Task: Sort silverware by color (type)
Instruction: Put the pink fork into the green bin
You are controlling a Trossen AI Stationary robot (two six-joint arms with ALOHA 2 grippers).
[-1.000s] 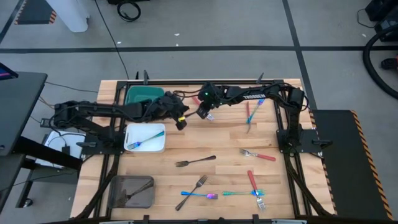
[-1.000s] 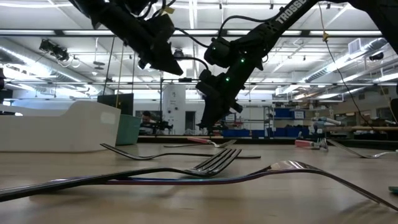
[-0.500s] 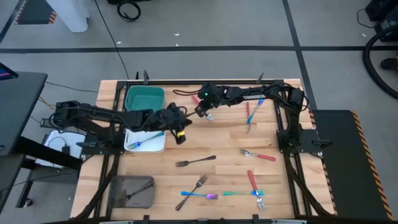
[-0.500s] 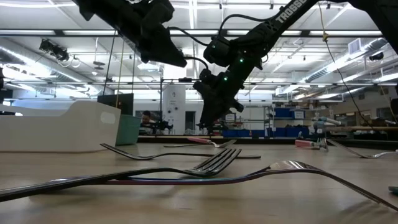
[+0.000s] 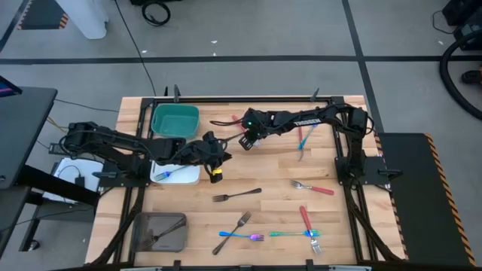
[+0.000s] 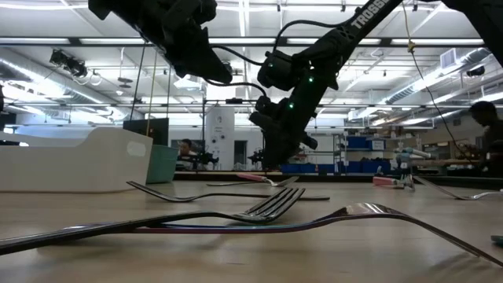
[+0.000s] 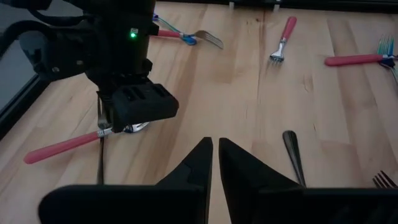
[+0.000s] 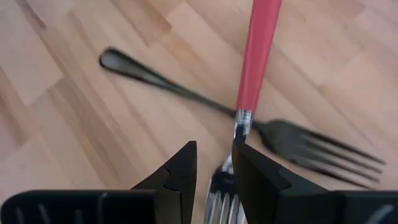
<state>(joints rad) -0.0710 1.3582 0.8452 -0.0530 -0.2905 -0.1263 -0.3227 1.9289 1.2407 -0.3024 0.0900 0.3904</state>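
Silverware lies scattered over the wooden surface (image 5: 226, 177), with a red-handled fork (image 8: 249, 81) crossing a dark fork (image 8: 205, 102) directly beneath the right end effector (image 8: 214, 171). That end effector hovers low over the pair at the far middle of the surface, its fingers slightly parted on either side of the red fork's metal head; whether they actually grip it cannot be told.

The left end effector (image 5: 215, 172) hangs just beside the white tray (image 5: 192, 178), its fingers (image 7: 199, 165) nearly touching and holding nothing. An iridescent fork (image 5: 172, 174) rests inside the white tray, and a dark utensil (image 5: 167, 229) sits in the grey tray (image 5: 143, 233) at the near left corner. The teal tray (image 5: 175, 119) stands at the far left.

Elsewhere on the surface, a dark fork (image 5: 236, 196) lies near the middle, with another dark fork (image 5: 241, 221) nearer the front edge crossing an iridescent utensil (image 5: 242, 236). To the right, a red-handled fork (image 5: 313, 187) lies alone, while a second red-handled piece (image 5: 305, 219) crosses a teal-blue one (image 5: 290, 234). Red and blue utensils (image 5: 305, 135) lie together under the right arm at the far side.

From table level, the two near forks (image 6: 259, 208) fill the foreground.
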